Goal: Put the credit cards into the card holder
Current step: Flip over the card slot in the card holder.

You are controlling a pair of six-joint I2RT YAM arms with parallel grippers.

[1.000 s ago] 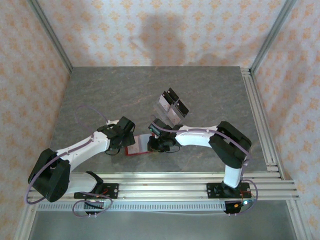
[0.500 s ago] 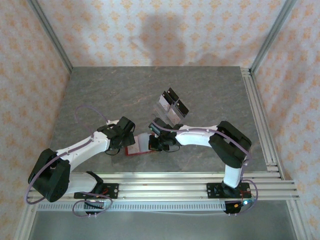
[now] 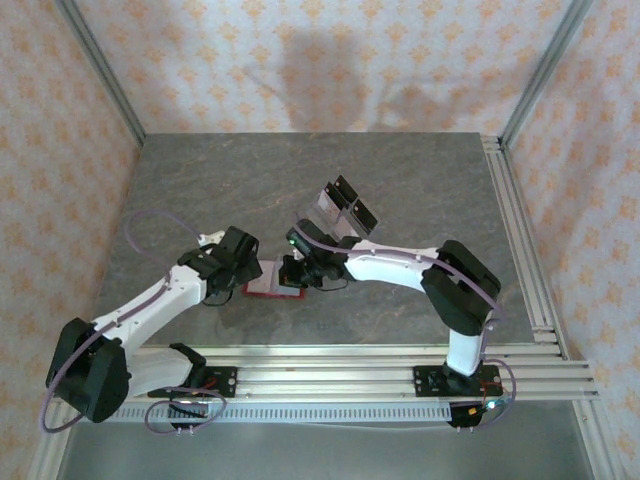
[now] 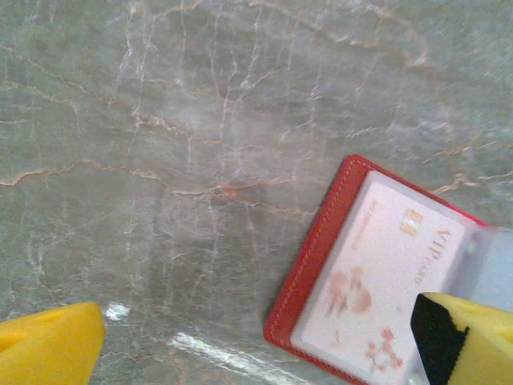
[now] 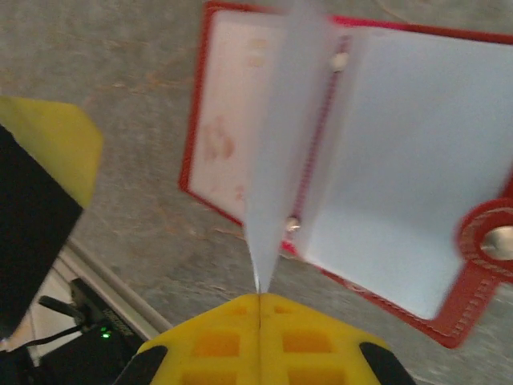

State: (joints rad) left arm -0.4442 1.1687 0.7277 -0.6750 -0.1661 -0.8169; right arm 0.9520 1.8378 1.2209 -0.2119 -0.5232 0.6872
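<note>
The red card holder (image 3: 268, 288) lies open on the table between my two grippers. A pale card with pinkish marks (image 4: 377, 277) sits in its left pocket, the red rim (image 4: 317, 249) around it. My left gripper (image 4: 256, 349) is open at the holder's left end, and its right finger (image 4: 469, 341) is over the card's corner. My right gripper (image 5: 259, 301) is shut on a thin greyish clear pocket leaf (image 5: 280, 152), which stands edge-on from the holder's spine. The snap tab (image 5: 493, 241) lies at the right. In the top view the left gripper (image 3: 243, 262) and the right gripper (image 3: 297, 272) flank the holder.
A clear plastic tray with black tabs (image 3: 338, 208) stands just behind the right gripper. Aluminium rails (image 3: 330, 375) run along the near table edge and more rails (image 3: 520, 240) down the right side. The left gripper's yellow finger (image 5: 48, 152) is close beside the holder.
Both grippers and the card holder have shifted left and a little farther from the arm bases. The left arm has swung outward.
</note>
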